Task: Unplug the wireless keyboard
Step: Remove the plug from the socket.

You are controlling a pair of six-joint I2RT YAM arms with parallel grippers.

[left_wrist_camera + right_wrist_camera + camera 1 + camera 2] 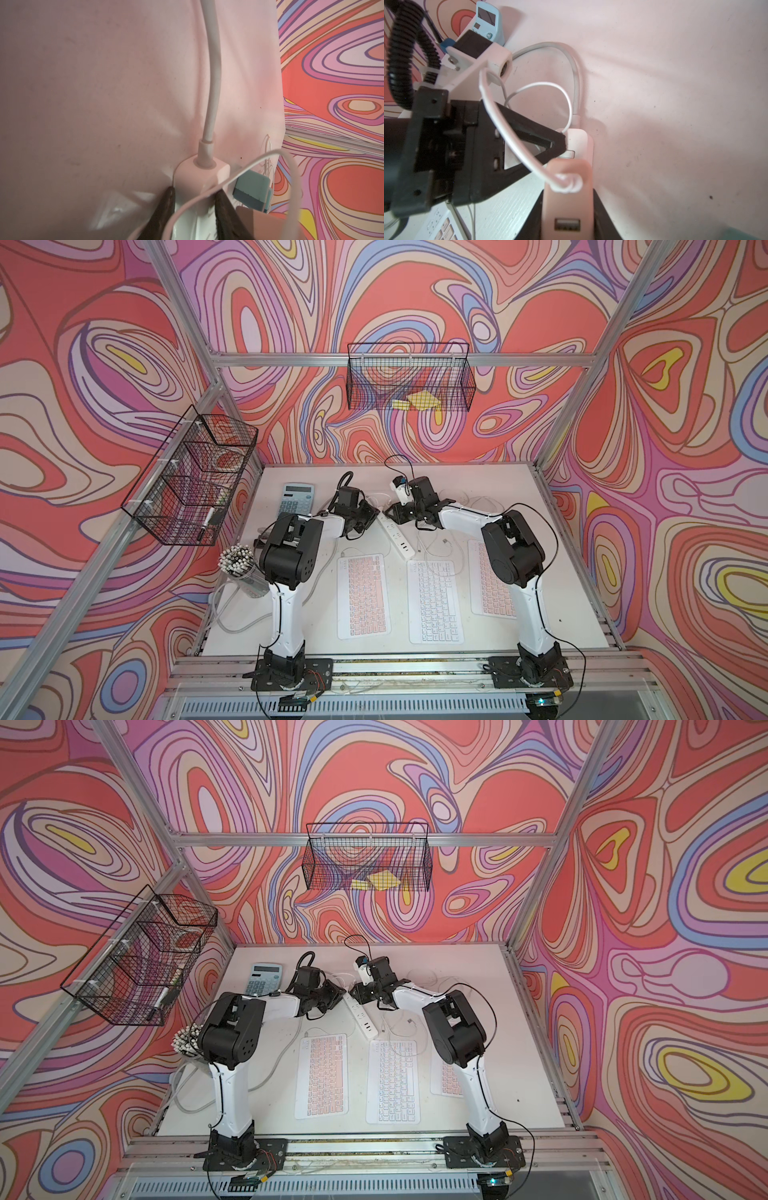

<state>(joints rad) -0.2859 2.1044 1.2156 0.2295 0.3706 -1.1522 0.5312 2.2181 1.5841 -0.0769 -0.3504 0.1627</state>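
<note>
The three keyboards [435, 601] lie low in the middle of both top views; I can't tell which one the thin white cable [517, 143] feeds. My right gripper [568, 193] pinches the charger block [566, 205]. My left gripper [195, 191] clamps the power strip [397, 534], centre frame. The cable drapes over my left jaw, so a pull could snag it or lift the strip. No writing is readable; the calculator [298, 497] keys are too small.

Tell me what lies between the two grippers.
The far end of the white power strip lies between the left gripper and the right gripper, shown in both top views.
</note>
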